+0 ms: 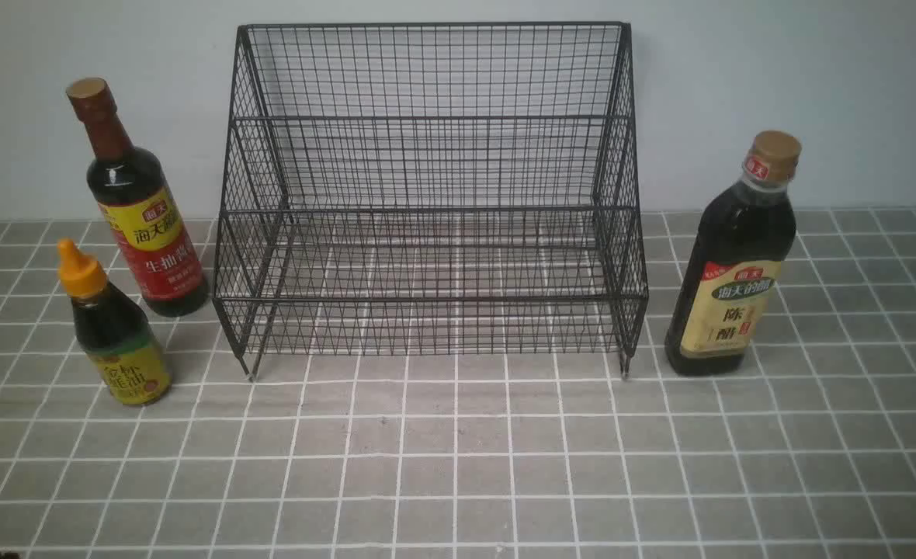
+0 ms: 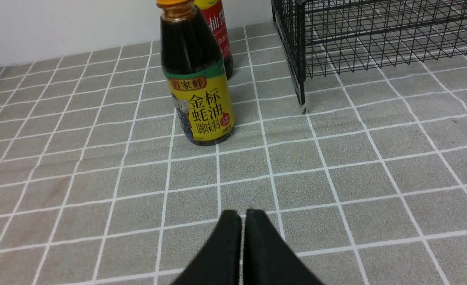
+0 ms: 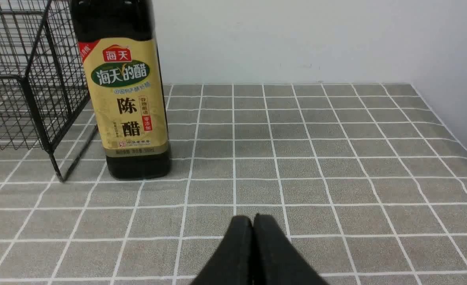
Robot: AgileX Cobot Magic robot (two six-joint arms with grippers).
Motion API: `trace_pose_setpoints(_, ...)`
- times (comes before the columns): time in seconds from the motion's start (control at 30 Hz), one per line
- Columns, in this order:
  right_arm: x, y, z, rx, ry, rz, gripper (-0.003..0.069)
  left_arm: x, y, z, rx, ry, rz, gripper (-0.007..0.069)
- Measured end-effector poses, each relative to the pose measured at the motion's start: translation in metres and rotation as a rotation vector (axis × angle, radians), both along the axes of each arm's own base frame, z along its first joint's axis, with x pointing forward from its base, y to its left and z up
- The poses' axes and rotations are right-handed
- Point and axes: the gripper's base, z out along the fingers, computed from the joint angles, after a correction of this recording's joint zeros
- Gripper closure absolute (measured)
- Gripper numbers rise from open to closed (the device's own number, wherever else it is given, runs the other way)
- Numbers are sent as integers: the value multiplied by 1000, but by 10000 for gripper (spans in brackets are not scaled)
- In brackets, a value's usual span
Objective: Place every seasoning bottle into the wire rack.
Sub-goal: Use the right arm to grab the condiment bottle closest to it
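Bottles: tall bottle [image 1: 136, 210] and short bottle [image 1: 116, 341] stand left of the wire rack [image 1: 427, 299], broad bottle [image 1: 730, 287] right; none inside.
Handling: probably heavy, rigid, slick; grasp the labelled body.
Pincers: left gripper [image 2: 243, 215] and right gripper [image 3: 252, 221] pressed together, empty.

Black wire rack [image 1: 431, 194], matt gridded tablecloth [image 1: 458, 466]

Front: raised, faces the wall [image 1: 815, 78], takes in the whole rack [image 1: 427, 118].
Left wrist: low, near the short bottle [image 2: 200, 107]; front shares it.
Right wrist: low, near the broad bottle [image 3: 124, 99]; likewise shared.
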Motion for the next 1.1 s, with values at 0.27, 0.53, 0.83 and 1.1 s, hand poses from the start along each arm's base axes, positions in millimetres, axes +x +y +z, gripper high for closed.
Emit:
trace_pose_setpoints(0.27,0,0,0,0,0,0,673,0,0,0,0,0,0,631)
trace_pose_setpoints(0.53,0,0,0,0,0,0,673,0,0,0,0,0,0,631)
trace_pose_setpoints(0.83,1,0,2,9,-33,3,673,0,0,0,0,0,0,631)
trace_pose_setpoints(1.1,0,-3,36,363,-436,-24,673,0,0,0,0,0,0,631)
